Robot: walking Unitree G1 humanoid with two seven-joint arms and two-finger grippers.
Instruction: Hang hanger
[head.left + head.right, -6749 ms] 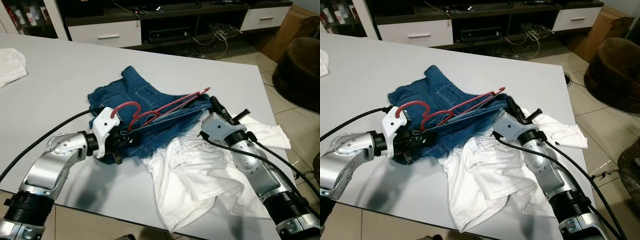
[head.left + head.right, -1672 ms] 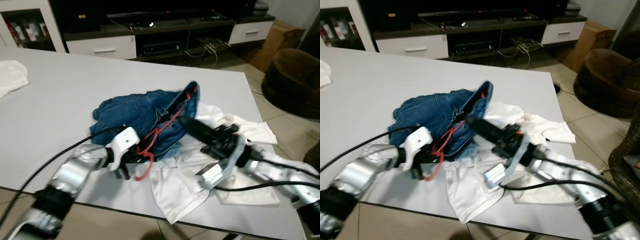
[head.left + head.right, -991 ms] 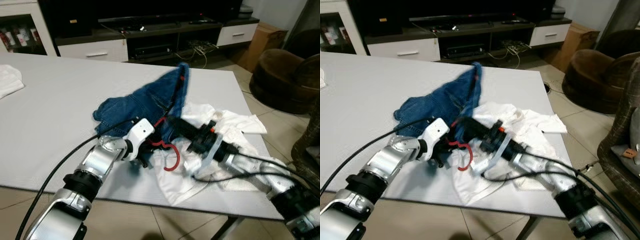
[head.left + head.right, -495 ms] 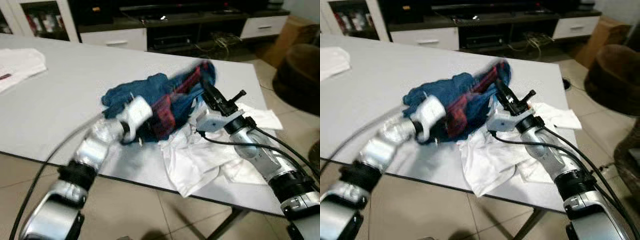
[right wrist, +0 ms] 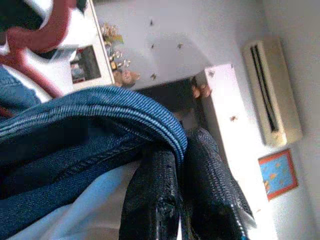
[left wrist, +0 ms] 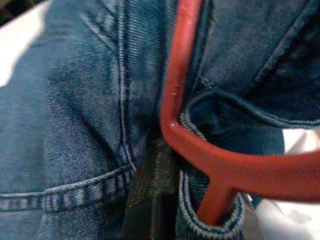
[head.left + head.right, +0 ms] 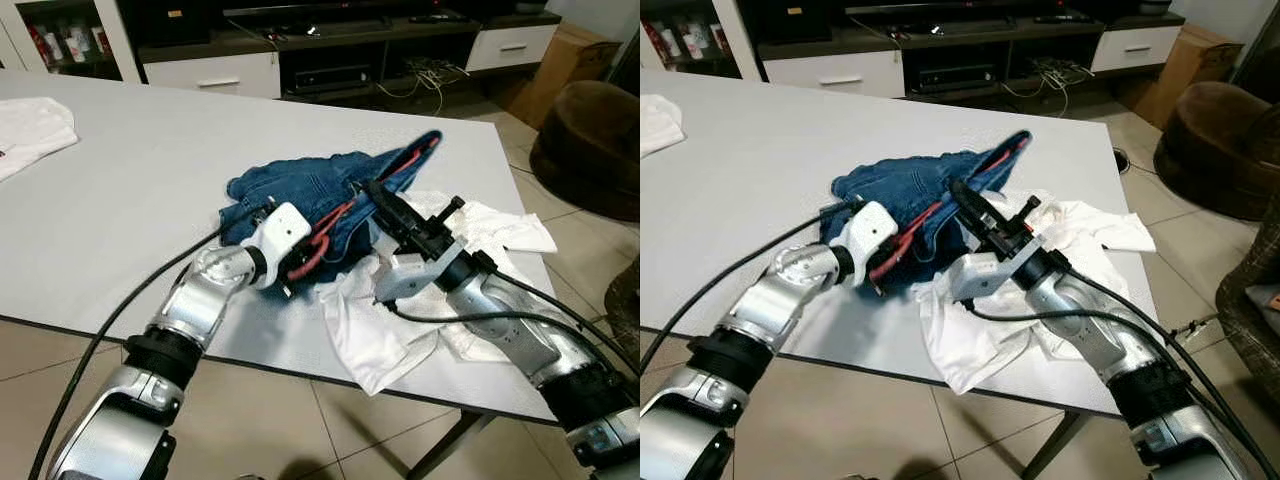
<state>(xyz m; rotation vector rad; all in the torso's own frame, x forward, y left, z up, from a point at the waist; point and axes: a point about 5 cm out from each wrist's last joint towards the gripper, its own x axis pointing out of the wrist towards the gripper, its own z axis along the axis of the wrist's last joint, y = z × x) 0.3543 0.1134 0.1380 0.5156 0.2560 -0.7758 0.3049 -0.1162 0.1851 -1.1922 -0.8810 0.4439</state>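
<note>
Stiff, light red hanger (image 7: 318,243) pinched near its hook by left fingers (image 6: 150,195), limp heavy jeans (image 7: 300,190) clamped by right fingers (image 5: 200,170).

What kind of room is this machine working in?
Most likely a home living room. Behind the white table stands a low media unit with white drawers, electronics and loose cables, and a brown upholstered seat sits on the tiled floor. Jeans and other laundry lie on the table.
</note>
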